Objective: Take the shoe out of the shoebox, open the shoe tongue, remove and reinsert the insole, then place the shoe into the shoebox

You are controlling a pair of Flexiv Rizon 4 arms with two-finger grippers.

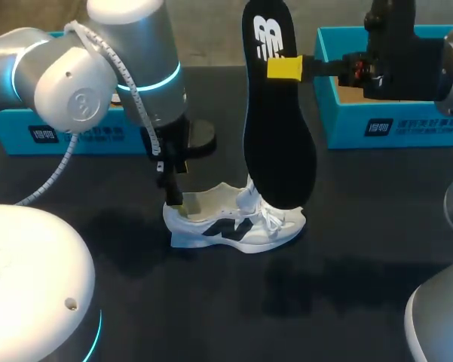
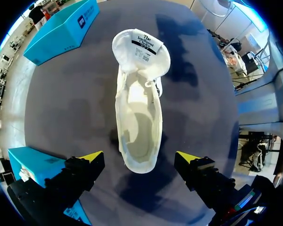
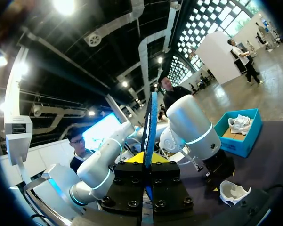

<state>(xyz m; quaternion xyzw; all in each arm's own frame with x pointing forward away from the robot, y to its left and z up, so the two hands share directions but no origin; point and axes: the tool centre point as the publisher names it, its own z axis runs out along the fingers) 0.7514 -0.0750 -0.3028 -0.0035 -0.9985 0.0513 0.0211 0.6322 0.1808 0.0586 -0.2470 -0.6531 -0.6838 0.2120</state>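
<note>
The insole is out, so I judge I'm mid-way: removal is done and reinsertion is next. My right tool (image 1: 284,68) is clamped on the black insole (image 1: 277,136) near its heel end and holds it upright above the white sneaker (image 1: 234,225). The right wrist view shows it edge-on between the fingers. Its lower tip hangs by the laces; I can't tell whether it touches.

The sneaker sits on the dark desk (image 1: 347,256), tongue folded forward and footbed bare. My left tool (image 2: 139,157) is spread wide with the sneaker's heel below its fingers, neither one touching it.

Next I'd tilt the insole toe-down and feed it under the tongue. I'd want the left tool bracing the heel, or the sneaker may slide. The open blue shoebox (image 1: 392,124) waits at far right.
</note>
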